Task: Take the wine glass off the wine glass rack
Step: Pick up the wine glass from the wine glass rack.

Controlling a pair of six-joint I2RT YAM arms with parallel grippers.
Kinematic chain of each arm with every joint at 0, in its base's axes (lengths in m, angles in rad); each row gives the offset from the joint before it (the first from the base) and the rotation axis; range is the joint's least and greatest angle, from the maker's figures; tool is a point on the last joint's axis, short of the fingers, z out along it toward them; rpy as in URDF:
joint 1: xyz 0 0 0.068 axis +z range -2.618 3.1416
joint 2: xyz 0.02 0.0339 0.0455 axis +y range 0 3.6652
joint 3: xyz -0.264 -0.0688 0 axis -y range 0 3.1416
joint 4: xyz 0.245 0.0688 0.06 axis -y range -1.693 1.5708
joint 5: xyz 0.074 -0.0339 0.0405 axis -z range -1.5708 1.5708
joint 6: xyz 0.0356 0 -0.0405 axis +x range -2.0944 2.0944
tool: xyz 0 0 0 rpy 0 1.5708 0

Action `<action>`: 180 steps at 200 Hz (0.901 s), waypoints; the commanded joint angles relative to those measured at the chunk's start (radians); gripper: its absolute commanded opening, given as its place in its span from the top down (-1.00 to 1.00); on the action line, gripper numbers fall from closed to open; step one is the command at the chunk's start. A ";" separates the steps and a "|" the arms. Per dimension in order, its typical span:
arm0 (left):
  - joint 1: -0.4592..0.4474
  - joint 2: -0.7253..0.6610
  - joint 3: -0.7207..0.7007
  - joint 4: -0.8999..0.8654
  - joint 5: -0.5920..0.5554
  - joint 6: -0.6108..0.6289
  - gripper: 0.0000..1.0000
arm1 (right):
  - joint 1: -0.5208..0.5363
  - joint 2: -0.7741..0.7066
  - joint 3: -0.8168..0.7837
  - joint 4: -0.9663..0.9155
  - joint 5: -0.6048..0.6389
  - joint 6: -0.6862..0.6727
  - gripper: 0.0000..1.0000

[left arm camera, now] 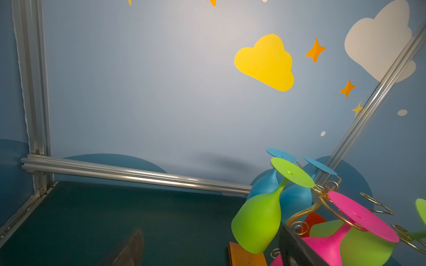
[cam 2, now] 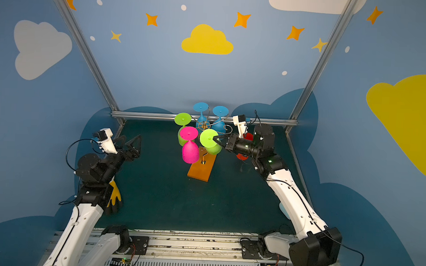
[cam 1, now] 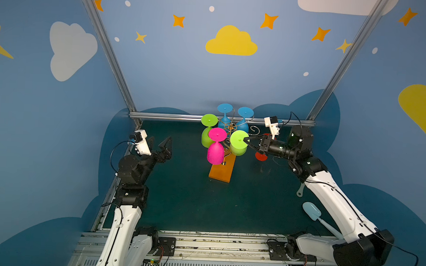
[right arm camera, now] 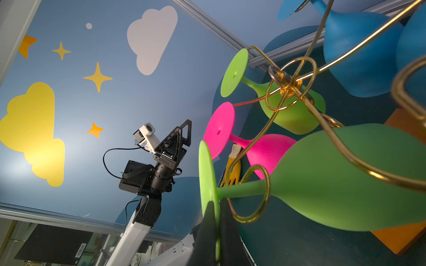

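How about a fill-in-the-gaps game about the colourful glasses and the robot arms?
1. The right gripper pinches the round foot of a ___ wine glass.
2. The left gripper is open and holds ___.
3. Only one glass hanging on the wine glass rack is ___.
4. The number of blue glasses hanging there is ___.

Missing words: green, nothing, pink, two.

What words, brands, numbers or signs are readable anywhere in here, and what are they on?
No text here can be read.
Sticker on a black panel, right wrist view: a barcode, with print too small to read.
Walls: only clouds and stars, no letters.
Wine glasses and rack: no markings visible.
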 commanded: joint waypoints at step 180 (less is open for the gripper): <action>0.012 -0.007 -0.005 0.026 0.016 -0.012 -0.80 | 0.055 0.097 0.132 0.040 0.080 -0.029 1.00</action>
